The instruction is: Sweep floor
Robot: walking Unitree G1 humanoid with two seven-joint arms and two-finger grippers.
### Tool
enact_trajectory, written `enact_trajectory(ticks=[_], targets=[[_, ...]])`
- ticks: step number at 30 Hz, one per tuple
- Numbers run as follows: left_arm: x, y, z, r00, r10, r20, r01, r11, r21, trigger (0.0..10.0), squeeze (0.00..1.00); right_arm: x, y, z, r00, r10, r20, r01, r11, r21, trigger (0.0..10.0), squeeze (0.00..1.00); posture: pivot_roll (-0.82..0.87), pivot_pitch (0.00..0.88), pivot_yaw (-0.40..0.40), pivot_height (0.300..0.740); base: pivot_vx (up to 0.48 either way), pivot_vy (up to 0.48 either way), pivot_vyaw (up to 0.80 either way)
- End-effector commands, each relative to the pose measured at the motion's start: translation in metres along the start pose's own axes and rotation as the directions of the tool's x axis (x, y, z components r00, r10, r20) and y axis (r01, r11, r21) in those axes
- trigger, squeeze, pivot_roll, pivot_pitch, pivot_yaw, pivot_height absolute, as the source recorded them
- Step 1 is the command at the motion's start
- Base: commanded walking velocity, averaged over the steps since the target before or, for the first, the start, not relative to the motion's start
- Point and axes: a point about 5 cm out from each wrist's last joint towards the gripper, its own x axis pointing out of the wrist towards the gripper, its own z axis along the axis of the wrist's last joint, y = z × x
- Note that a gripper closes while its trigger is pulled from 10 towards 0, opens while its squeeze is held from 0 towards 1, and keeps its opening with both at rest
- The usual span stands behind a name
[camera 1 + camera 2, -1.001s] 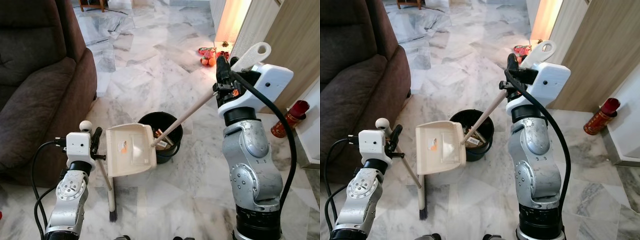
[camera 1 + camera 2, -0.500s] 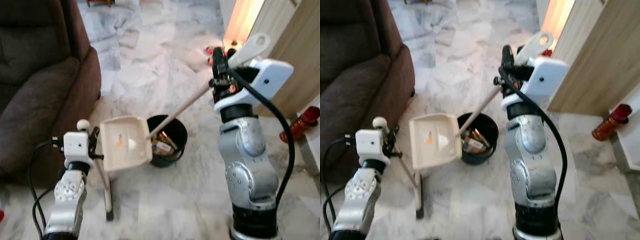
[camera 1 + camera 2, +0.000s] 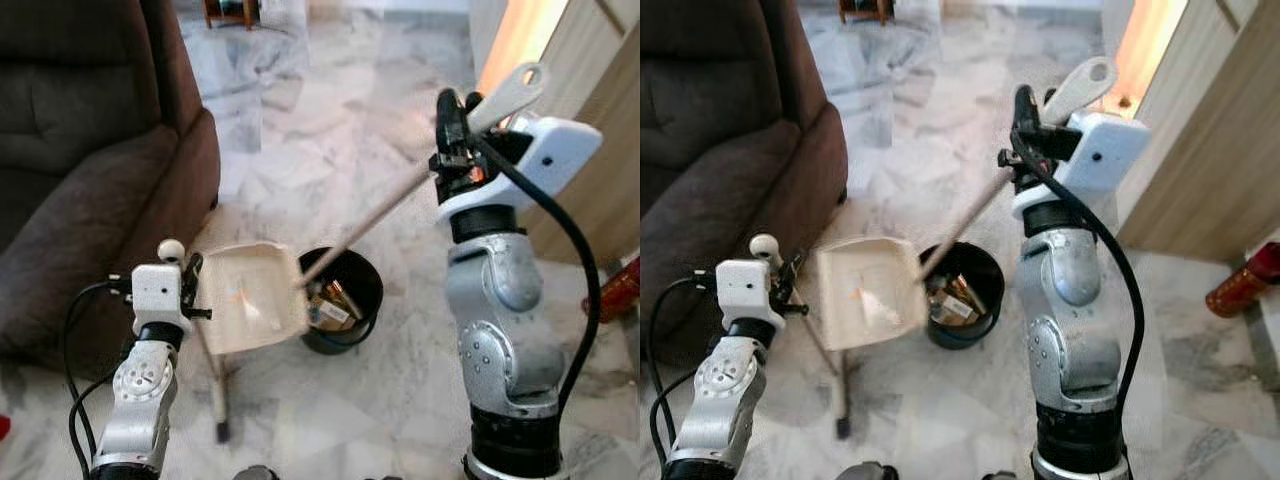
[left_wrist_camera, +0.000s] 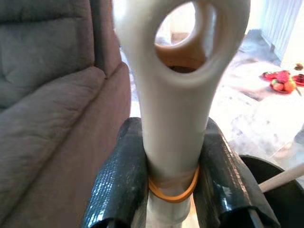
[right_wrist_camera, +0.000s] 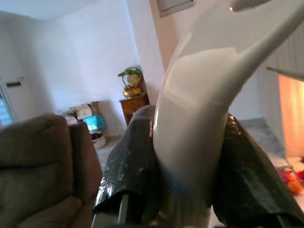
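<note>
Nearest the camera, the robot's left hand [image 3: 188,283] is raised at the lower left, its black fingers [image 4: 121,175] clamped on either side of the cream handle of a broom [image 3: 213,370], just below the handle's loop end, at an orange rubber band [image 4: 173,192]; the broom's shaft runs down to the marble floor [image 3: 330,150], its dark bristle tip resting on the tiles in front of the robot. On the right, the silver right arm stands upright with its right hand [image 3: 448,125] held high, fingers [image 5: 130,171] closed around the top of the long handle of a cream dustpan [image 3: 252,296]. That handle slants down and leftward to the pan, which hangs tilted above the floor between the two arms, its open face upward, with only an orange sticker inside. Just beyond the pan's right edge sits a black bucket [image 3: 343,313] holding mixed litter. A brown sofa [image 3: 80,170] borders the left side, a wooden panel [image 3: 590,150] the right, and open marble stretches away behind the bucket
</note>
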Motion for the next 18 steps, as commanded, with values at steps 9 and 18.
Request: enact_trajectory(ticks=[9, 18], targets=[[0.0015, 0.0049, 0.0086, 0.999, 0.012, 0.047, -0.013, 1.000, 0.019, 10.0, 0.00, 0.0006, 0.0102, 0.0129, 0.997, 0.039, 0.072, -0.044, 0.997, 0.058, 10.0, 0.00, 0.14, 0.179, -0.006, 0.740, 0.260, 0.000, 0.00], [0.0015, 0.0049, 0.0087, 0.999, 0.013, 0.048, -0.014, 1.000, 0.020, 10.0, 0.00, 0.0010, 0.0103, 0.0141, 0.996, 0.039, 0.081, -0.044, 0.997, 0.061, 10.0, 0.00, 0.14, 0.174, -0.007, 0.740, 0.260, 0.000, 0.00]])
